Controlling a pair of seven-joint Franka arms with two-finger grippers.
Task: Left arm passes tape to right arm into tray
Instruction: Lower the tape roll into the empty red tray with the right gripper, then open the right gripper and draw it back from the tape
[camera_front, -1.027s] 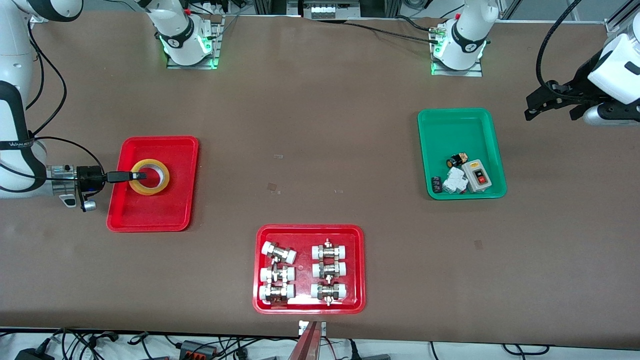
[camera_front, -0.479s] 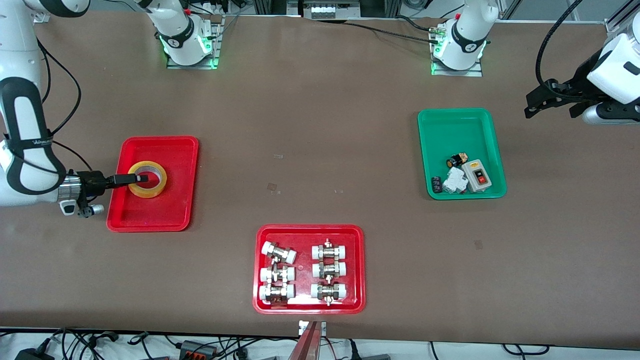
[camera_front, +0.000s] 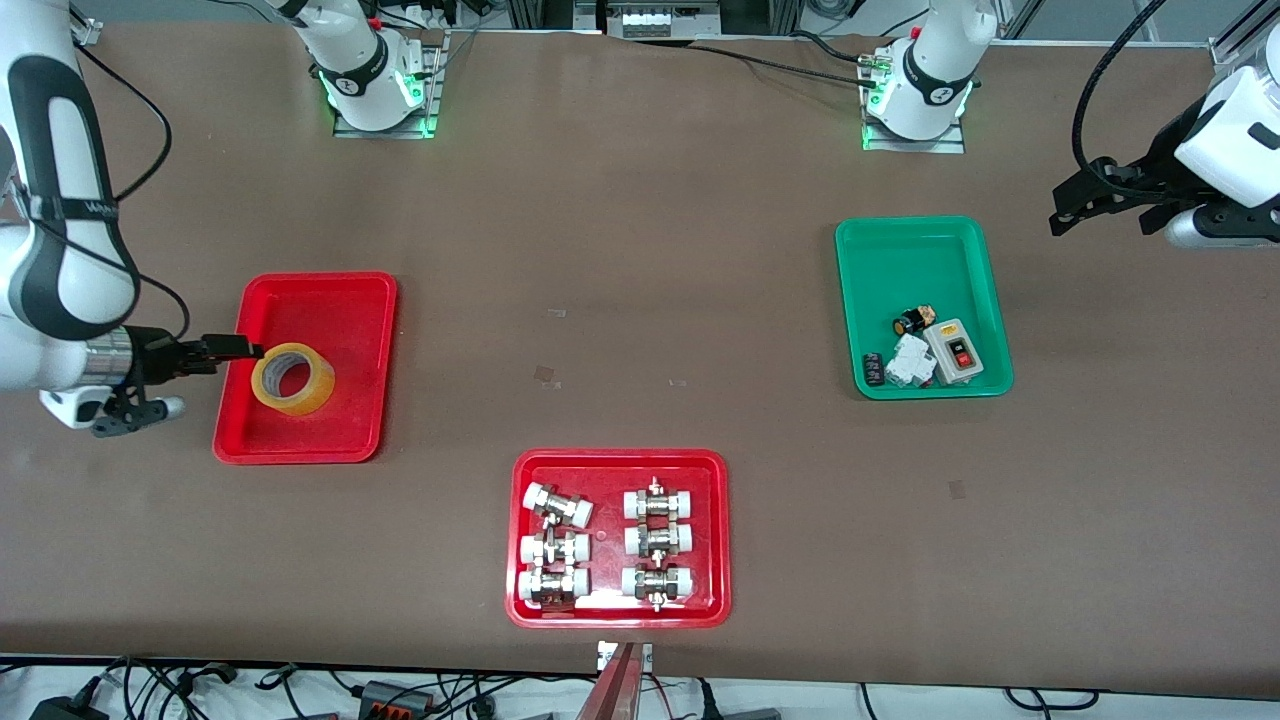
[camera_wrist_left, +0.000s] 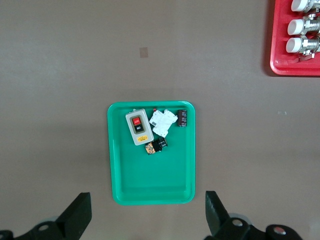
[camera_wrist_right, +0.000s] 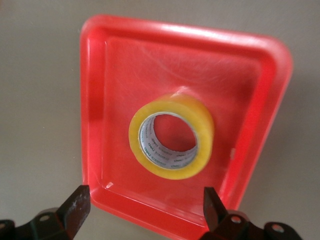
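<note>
1. The tape (camera_front: 292, 379) lies flat in the tray (camera_front: 345, 300) (toward its rim at the right arm's end), nudged slightly toward the camera.
2. The right gripper (camera_front: 236, 348), fingers apart and empty, is over that rim.
3. The fittings tray (camera_front: 715, 540) sits nearer the camera; bare table lies between.
4. The left gripper (camera_front: 1075, 205) waits spread above the table beside the green tray (camera_front: 920, 245).

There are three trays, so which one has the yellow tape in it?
The tape lies in the plain red tray at the right arm's end of the table. The other red tray holds metal fittings, and the green tray holds small electrical parts.
</note>
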